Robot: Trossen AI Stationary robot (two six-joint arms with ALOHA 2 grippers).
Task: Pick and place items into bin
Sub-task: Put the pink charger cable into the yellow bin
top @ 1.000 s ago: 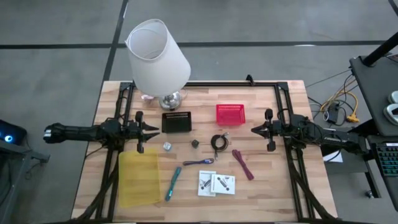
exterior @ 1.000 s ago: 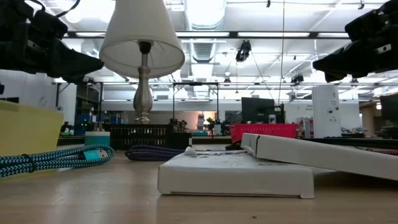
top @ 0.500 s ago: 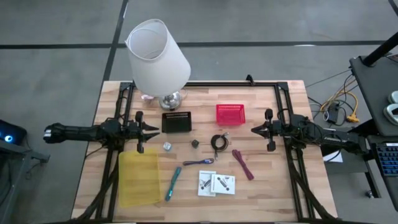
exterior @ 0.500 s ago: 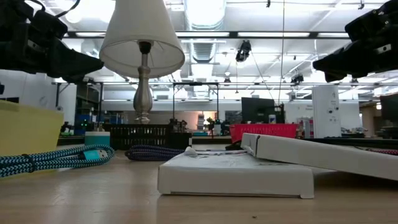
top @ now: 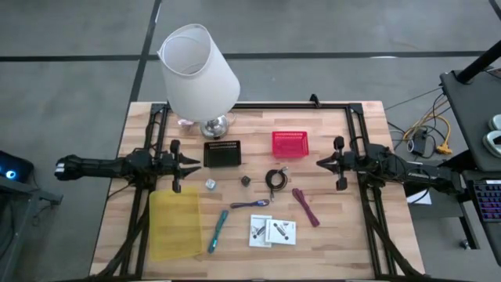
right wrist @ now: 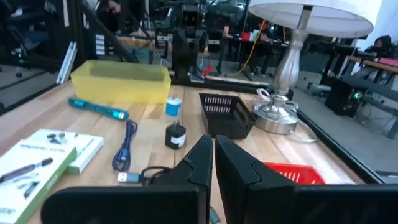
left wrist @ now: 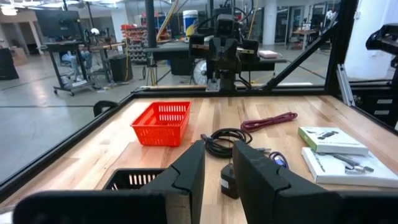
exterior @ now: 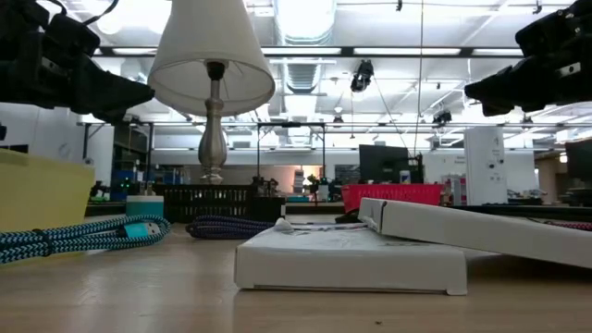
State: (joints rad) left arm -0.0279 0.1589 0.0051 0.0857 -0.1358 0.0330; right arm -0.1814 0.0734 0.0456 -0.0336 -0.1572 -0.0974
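While empty, left gripper [top: 190, 164] ajar.

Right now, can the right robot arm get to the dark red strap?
Probably yes. The maroon strap lies flat on bare wood just in front of the right gripper, with nothing on top of it; only the black coiled cable lies nearby.

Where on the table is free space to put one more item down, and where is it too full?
Bare wood lies right of the red basket and maroon strap, and along the front edge right of the white packets. The middle is crowded: black cable, purple cable, teal pen. The lamp fills the back left.
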